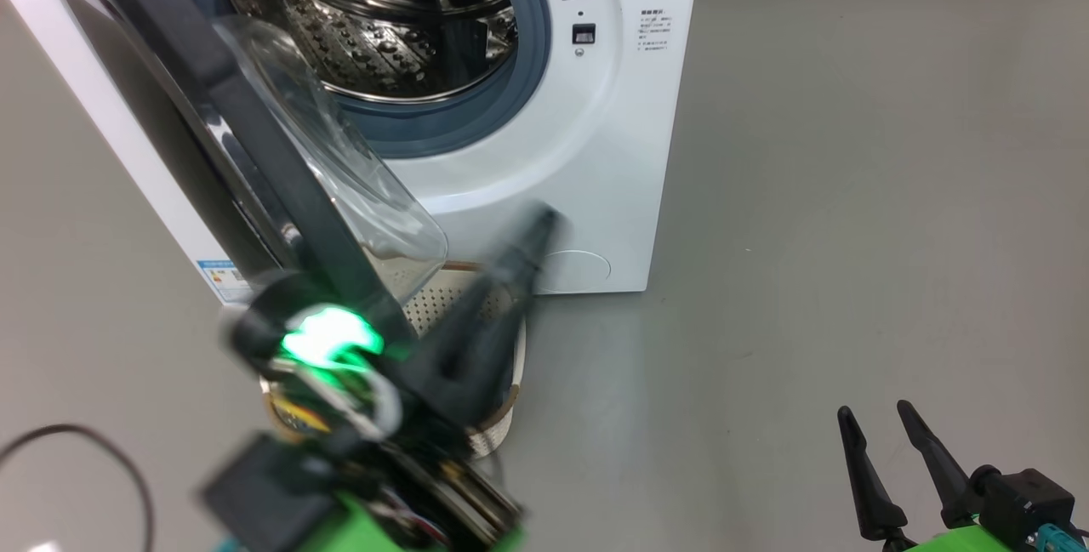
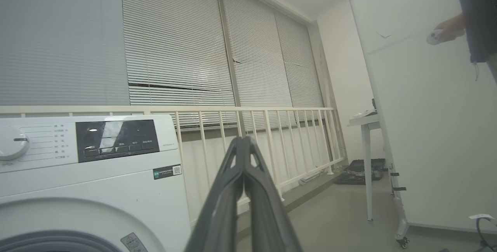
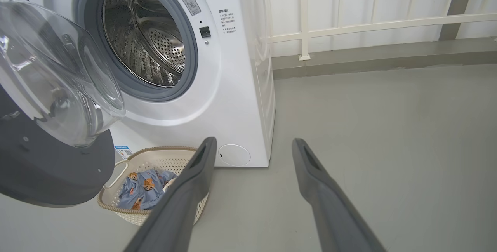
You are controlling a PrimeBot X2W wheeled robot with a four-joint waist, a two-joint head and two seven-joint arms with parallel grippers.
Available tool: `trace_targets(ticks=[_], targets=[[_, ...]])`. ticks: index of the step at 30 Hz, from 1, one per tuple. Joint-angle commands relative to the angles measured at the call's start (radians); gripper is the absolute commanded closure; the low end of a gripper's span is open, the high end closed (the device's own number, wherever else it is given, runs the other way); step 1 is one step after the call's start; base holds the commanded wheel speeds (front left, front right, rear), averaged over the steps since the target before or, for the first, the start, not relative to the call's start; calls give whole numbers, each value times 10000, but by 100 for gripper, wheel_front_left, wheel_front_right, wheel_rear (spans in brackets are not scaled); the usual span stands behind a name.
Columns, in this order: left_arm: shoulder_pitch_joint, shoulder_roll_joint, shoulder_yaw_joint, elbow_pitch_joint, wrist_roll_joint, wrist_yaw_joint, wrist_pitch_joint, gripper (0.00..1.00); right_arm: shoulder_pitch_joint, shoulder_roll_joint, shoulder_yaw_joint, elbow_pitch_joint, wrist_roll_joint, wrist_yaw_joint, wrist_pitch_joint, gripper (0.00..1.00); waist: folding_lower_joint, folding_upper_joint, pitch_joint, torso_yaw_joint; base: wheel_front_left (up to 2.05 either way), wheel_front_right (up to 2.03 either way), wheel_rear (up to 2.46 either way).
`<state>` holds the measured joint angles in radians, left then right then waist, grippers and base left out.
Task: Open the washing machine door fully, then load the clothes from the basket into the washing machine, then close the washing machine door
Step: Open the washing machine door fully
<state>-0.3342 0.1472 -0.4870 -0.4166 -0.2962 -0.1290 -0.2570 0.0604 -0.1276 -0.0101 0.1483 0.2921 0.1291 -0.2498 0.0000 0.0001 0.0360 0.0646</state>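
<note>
The washing machine (image 1: 595, 152) stands with its steel drum (image 3: 147, 38) exposed. Its washing machine door (image 1: 213, 84) hangs open toward my left, the glass bowl (image 3: 58, 85) bulging out over the basket (image 3: 155, 155). The cream basket sits on the floor at the machine's foot and holds light-blue clothes (image 3: 143, 188) with orange-brown faces. My left gripper (image 1: 532, 233) is blurred and shut on nothing, above the basket (image 1: 438, 301) and beside the door's lower edge. In the left wrist view, the left gripper (image 2: 244, 140) points up past the control panel (image 2: 116, 139). My right gripper (image 1: 876, 416) is open low on the right, and between its fingertips (image 3: 253, 145) lies bare floor.
Grey floor (image 1: 851, 195) spreads to the machine's right. A white railing (image 2: 271, 127) and blinds run behind the machine. A white table (image 2: 365, 127) and a person's hand (image 2: 446, 30) holding a small white object show at the right of the left wrist view. A black cable (image 1: 76, 441) lies left.
</note>
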Motion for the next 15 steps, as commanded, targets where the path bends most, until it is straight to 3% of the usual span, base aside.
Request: trace_targets(ticks=[1, 5, 15], targets=[[-366, 83, -34, 1, -138, -17, -48, 100, -302, -103, 244, -201, 21, 16, -120, 0, 0, -1, 33, -10, 0, 0, 0], [-117, -44, -777, 327, -329, -17, -48, 100, -366, -112, 288, -167, 10, 16, -120, 0, 0, -1, 89, -17, 0, 0, 0], [843, -140, -1287, 1237, -705, -17, -48, 100, -459, -112, 285, -64, -39, 16, -120, 0, 0, -1, 401, 70, 0, 0, 0]])
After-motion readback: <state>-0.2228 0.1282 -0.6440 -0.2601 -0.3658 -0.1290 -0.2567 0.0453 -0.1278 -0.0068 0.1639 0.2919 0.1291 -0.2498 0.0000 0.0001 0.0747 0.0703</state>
